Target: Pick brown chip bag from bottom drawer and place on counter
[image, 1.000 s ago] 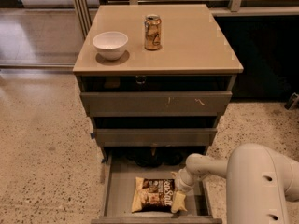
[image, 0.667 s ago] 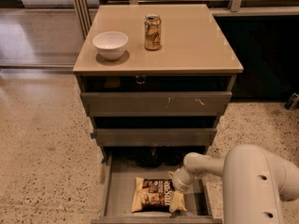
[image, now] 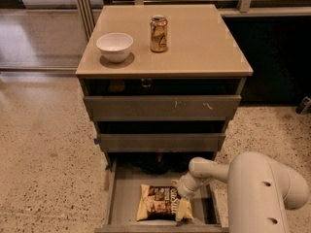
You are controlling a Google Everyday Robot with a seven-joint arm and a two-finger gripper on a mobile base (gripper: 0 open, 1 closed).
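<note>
Arm (image: 265,191) bent in frm lower right — end effector (image: 183,208) low, pointing down, btm centre.

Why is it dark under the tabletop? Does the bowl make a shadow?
Camera view: light falls on the counter, so the bowl casts a shadow at its base; the counter shades the dark drawer gaps; the gripper, at the right end of the brown chip bag, sits in the dimmer bottom drawer.

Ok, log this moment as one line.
phase: pick | gripper: low in bottom drawer, at right end of brown chip bag | bag: lying on drawer floor | counter: bowl, can, no bag
</note>
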